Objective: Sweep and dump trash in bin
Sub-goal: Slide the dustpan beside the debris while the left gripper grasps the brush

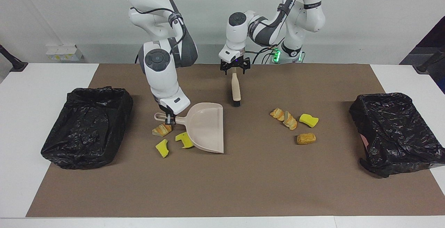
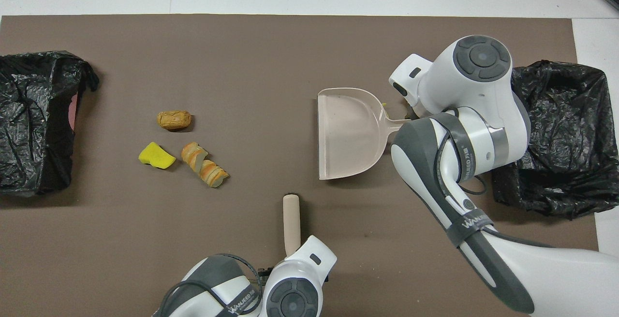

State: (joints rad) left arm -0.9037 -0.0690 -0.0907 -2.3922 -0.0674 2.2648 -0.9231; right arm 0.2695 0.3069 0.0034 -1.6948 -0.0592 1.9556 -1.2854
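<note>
Right tool (image 1: 169, 119) clamps dustpan (image 1: 205, 127) handle beside trash (image 1: 162, 129); left tool (image 1: 235, 68) wide over brush (image 1: 236, 88).

Probably robotics lab: two arms (image 1: 163, 64) at white table (image 1: 34, 82), brown mat (image 1: 243, 179), bare white wall (image 1: 365, 12).

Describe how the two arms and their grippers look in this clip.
Both arms are glossy white with dark grey joint sections and round grey caps, black cables looped along them, and grey bands with white lettering. The left gripper and right gripper are small and black. A green light glows at the left arm's base.
</note>
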